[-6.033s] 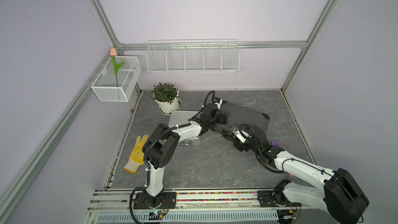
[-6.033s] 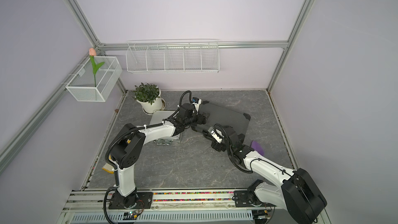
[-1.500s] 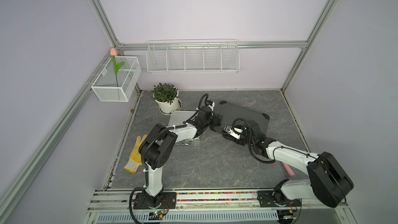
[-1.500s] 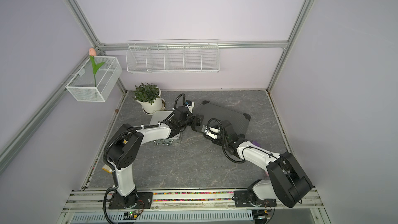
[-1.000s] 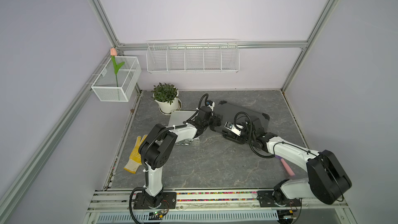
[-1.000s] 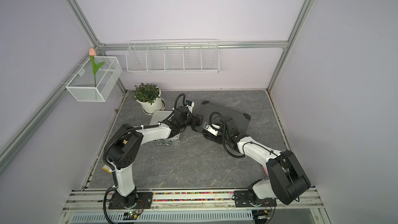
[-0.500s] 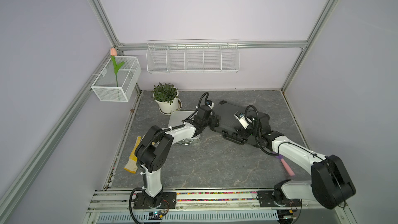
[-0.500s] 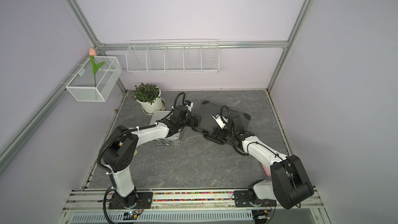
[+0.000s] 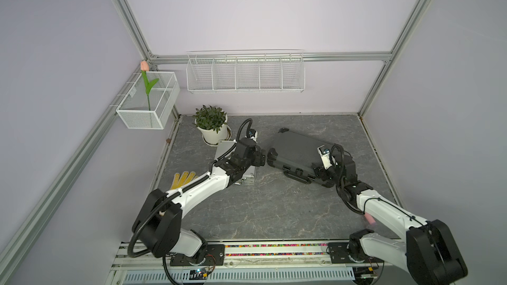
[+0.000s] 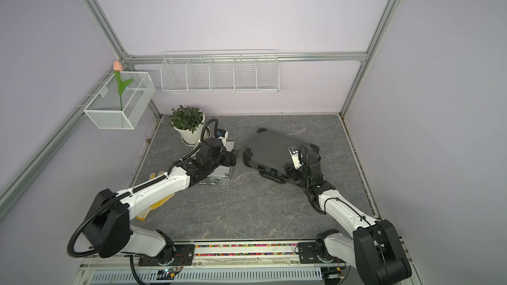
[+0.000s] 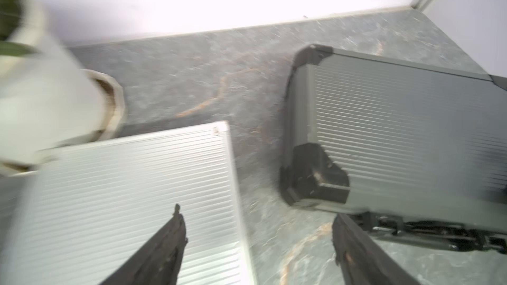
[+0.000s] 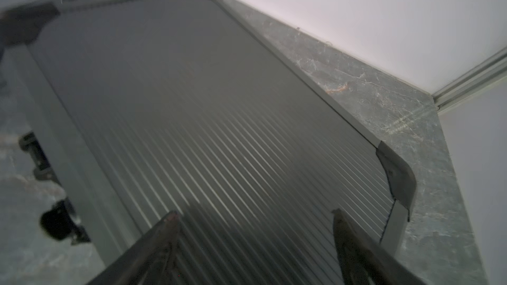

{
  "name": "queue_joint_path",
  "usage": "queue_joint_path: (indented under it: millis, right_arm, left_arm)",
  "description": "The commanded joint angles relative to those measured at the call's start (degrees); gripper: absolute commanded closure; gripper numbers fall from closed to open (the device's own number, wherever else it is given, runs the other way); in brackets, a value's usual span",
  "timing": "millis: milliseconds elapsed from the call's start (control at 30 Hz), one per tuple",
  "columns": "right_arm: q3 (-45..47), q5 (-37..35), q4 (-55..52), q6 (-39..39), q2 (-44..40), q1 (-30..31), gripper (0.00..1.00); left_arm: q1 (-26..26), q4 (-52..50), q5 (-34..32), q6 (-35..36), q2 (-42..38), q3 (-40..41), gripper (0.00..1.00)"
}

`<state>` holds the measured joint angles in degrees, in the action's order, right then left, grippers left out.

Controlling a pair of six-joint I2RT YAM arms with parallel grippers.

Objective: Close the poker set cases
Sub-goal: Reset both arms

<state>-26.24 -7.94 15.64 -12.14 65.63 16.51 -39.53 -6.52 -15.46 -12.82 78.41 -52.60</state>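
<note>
In both top views the dark grey case (image 9: 297,150) lies shut on the grey counter (image 9: 263,209), near the back edge. The silver case (image 10: 222,171) lies shut beside it, by the plant pot (image 9: 212,134).

In a top view the left gripper (image 9: 262,158) sits in the gap between the two cases.

In the left wrist view the left gripper (image 11: 256,215) has its jaws wide apart and holds nothing.

In the right wrist view the right gripper (image 12: 253,215) hangs over the dark lid, jaws wide apart, holding nothing.
</note>
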Motion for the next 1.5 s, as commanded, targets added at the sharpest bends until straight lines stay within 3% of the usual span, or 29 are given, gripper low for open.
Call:
queue_joint_path:
  millis: [0, 233, 400, 533, 767, 833, 933, 1233, 1367, 1467]
  right_arm:
    - [3.00, -1.90, 5.33, 2.89, 1.79, -2.88, 0.11]
    - [6.00, -3.19, 28.51, 2.38, 12.83, -6.32, 0.11]
    - [4.49, -9.69, 32.36, 3.29, 17.75, -7.55, 0.11]
    - [7.03, -12.92, 39.18, 6.97, 19.48, -9.80, 0.11]
    - [7.89, -4.31, 41.06, 7.74, 20.60, -12.54, 0.11]
    - [8.58, -2.53, 46.46, 7.30, 24.36, -12.95, 0.11]
    - [7.97, -1.62, 41.83, 7.47, 22.44, -13.11, 0.11]
    - [8.19, -2.10, 44.32, 7.70, 23.59, -13.32, 0.11]
    - [8.33, -2.23, 44.36, 7.63, 23.44, -13.25, 0.11]
    - [8.08, -1.96, 43.84, 7.70, 23.37, -13.29, 0.11]
  left_arm:
    - [1.59, -5.17, -10.49, -0.03, -7.38, 4.97, 0.11]
    - [12.42, -7.38, -17.87, -5.24, -21.99, 15.20, 0.08]
    - [19.11, 1.55, -25.76, -3.66, -25.87, 22.39, 0.00]
    - [23.64, 14.63, -25.78, 0.07, -21.90, 26.76, 0.00]
    - [26.71, 35.29, -22.86, 7.13, -11.31, 29.97, 0.00]
    - [28.30, 38.96, -21.04, 7.58, -8.25, 30.40, 0.00]
    - [30.14, 42.82, -18.55, 7.73, -4.69, 30.62, 0.00]
    - [34.25, 52.05, -10.41, 7.86, 5.55, 29.59, 0.00]
    - [34.35, 59.96, -10.67, 9.01, 10.46, 30.72, 0.01]
    - [34.34, 51.04, -10.69, 7.16, 7.82, 28.44, 0.01]
